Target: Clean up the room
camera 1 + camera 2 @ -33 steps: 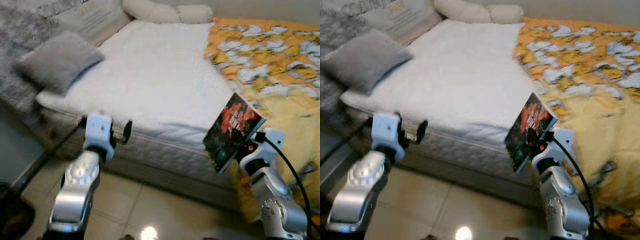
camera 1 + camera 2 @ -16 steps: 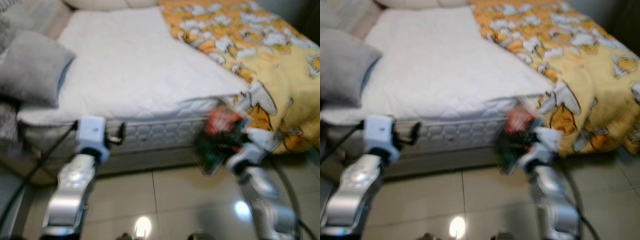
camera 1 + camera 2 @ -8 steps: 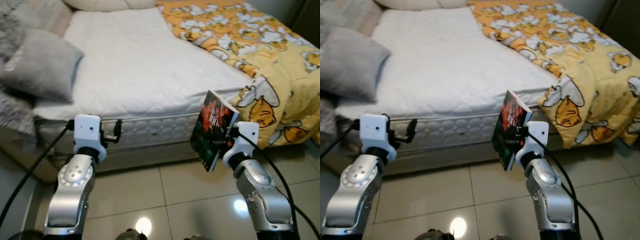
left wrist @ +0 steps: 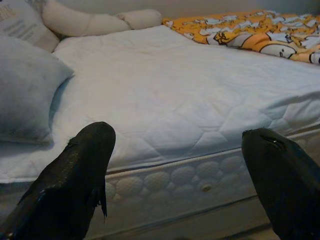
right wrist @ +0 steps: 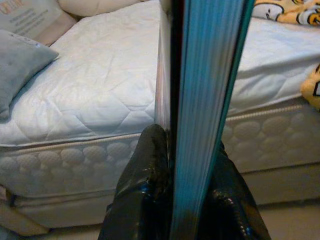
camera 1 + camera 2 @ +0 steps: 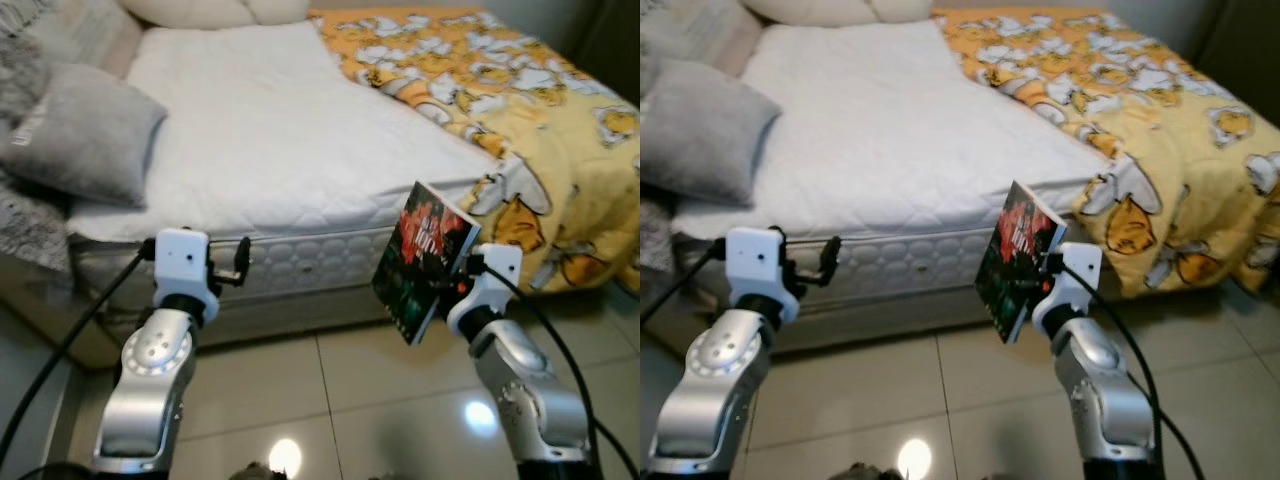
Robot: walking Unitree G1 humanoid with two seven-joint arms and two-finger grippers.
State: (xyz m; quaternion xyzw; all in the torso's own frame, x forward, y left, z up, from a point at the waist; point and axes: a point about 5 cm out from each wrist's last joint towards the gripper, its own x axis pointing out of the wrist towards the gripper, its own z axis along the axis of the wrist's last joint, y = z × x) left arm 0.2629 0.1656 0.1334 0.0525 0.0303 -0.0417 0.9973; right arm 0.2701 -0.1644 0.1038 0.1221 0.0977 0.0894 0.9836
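Two grippers sit in front of me above the tiled floor [image 6: 330, 390], both raised toward the side of the bed [image 6: 300, 265]. My right gripper [image 6: 448, 283] is clenched on a book [image 6: 422, 258] with a dark cover splashed in red — it stands nearly upright, tilted a little, held by its right-hand long edge just off the mattress side. In the right wrist view the two black fingers [image 5: 142, 190] press against either face of the book [image 5: 200, 100], whose blue-tinted page edge runs straight up the frame. My left gripper [image 6: 238, 262] is released and carries nothing; in its wrist view the fingertips [image 4: 80, 170] stand well apart with the quilted mattress edge between them.

The bed has a bare white quilted mattress top [image 6: 900, 150]. A yellow-orange duvet [image 6: 1160, 130] printed with cartoon egg-yolk characters covers its right part and hangs over the side down toward the floor. A grey cushion [image 6: 85, 135] lies on the mattress near its left edge, and cream pillows [image 6: 215, 10] lie at the head end. A second pillow with printed lettering [image 4: 12, 20] leans beside them. A black cable [image 6: 75, 335] trails from the left wrist down along the arm, and another [image 6: 1125, 330] loops off the right wrist.
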